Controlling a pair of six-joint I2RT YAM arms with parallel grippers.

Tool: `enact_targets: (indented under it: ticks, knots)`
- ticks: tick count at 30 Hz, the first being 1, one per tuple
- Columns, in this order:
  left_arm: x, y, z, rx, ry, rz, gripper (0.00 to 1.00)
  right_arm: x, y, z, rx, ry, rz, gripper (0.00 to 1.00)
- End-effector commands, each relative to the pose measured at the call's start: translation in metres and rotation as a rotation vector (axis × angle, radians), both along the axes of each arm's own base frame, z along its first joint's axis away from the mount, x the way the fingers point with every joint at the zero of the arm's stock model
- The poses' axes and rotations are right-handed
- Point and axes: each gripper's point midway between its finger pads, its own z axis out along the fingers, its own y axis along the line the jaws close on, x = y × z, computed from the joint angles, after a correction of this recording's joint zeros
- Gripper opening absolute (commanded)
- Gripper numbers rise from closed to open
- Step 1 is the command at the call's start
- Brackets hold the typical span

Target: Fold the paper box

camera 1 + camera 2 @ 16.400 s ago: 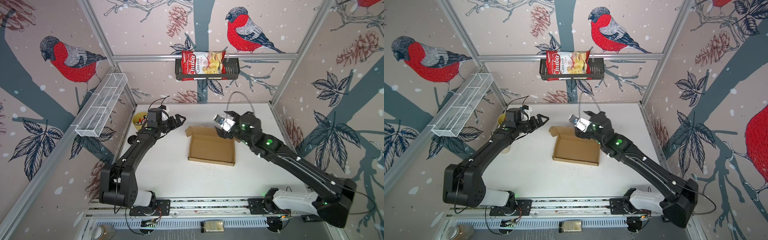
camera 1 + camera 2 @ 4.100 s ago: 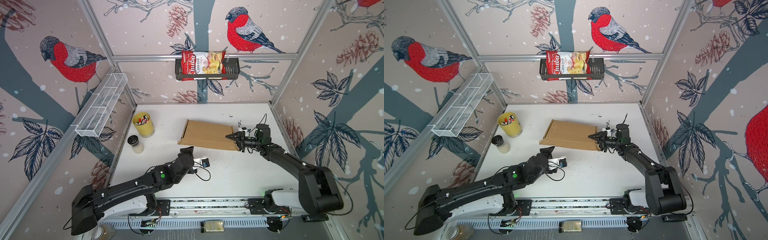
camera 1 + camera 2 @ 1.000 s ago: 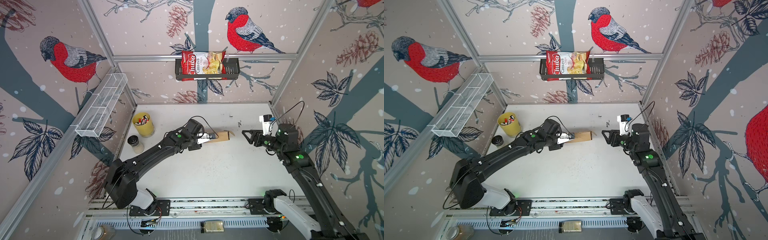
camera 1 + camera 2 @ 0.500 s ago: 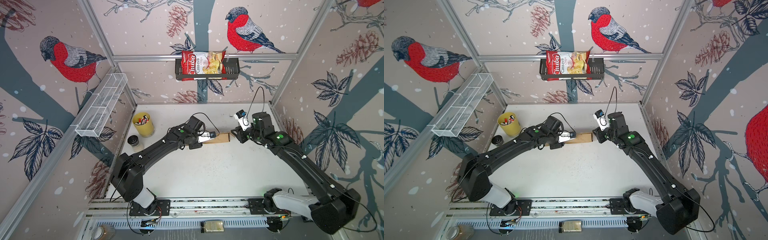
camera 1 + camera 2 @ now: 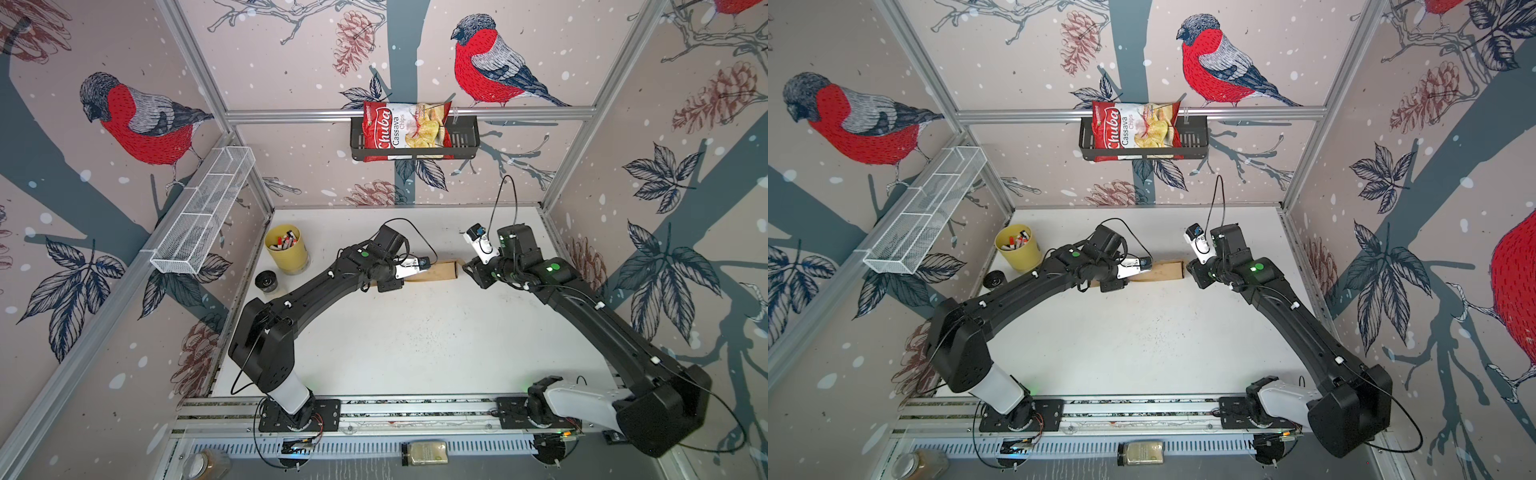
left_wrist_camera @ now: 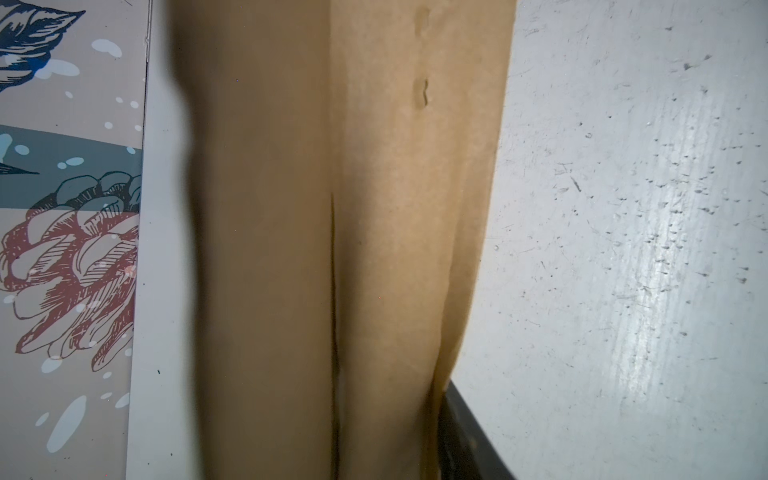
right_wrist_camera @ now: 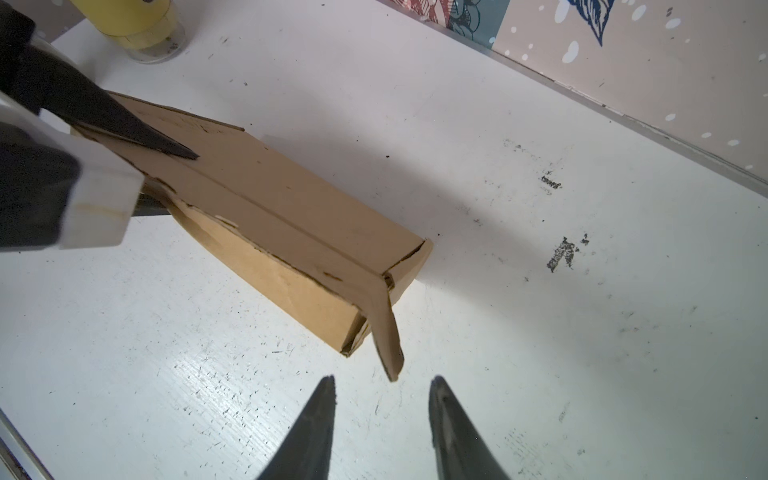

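Right end effector [image 7: 383, 386] hovers low over the bench [image 7: 561, 332] with its two fingers spread and nothing between them. They are aimed at the near end of the paper box [image 7: 291, 232]. Just ahead of the fingertips, a loose flap [image 7: 384, 332] sticks out from that end, bent away from the body and not tucked in. The box lies straight ahead of this end effector, and its long axis runs away from it across the bench, left to right in a top view [image 5: 436, 272]. There it shows as a narrow strip, so it seems to stand on a long edge. This puts the right arm nearer the open end, and the coming move probably depends on meeting the flap squarely and pressing along that axis. At the far end, the left end effector [image 7: 174, 178] pinches the box, with one dark finger lying on its upper face and the other below. The yellow cup [image 7: 137, 20] stands beyond that. A second ago the right end effector was pulled back toward the right wall, well apart from the box and spread wider. Now it sits just beside the box's end, while the left end effector has closed on the box.
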Motion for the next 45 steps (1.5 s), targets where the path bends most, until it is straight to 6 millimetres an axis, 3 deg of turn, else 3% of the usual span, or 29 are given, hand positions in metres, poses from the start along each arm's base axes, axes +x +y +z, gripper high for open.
enact_targets:
  ticks: [1,10,13,18,24,28,34,45]
  knots:
    - [-0.013,-0.004,-0.003,-0.027,0.066,-0.022,0.39,0.009,0.005,0.004,0.005,-0.04,0.007,0.35]
    - [-0.013,-0.009,0.0,-0.036,0.092,-0.03,0.36,0.012,0.02,-0.01,0.021,0.013,0.035,0.12]
    - [-0.015,-0.012,0.005,-0.035,0.12,-0.03,0.35,0.009,0.022,-0.005,0.049,0.04,0.018,0.04]
    - [-0.024,-0.015,0.014,-0.032,0.211,-0.004,0.33,0.0,0.022,0.0,0.112,0.141,-0.049,0.03]
    - [-0.031,-0.015,0.009,-0.008,0.293,0.01,0.33,-0.006,0.022,-0.012,0.161,0.269,-0.135,0.03]
    - [-0.024,-0.015,-0.007,0.032,0.3,0.016,0.33,0.001,0.016,-0.025,0.145,0.288,-0.183,0.01]
    - [-0.008,-0.023,-0.002,0.014,0.294,0.04,0.4,0.01,0.014,-0.033,0.16,0.301,-0.236,0.0]
    - [0.001,-0.021,-0.004,0.019,0.282,0.062,0.46,0.02,0.008,-0.043,0.12,0.289,-0.269,0.0]
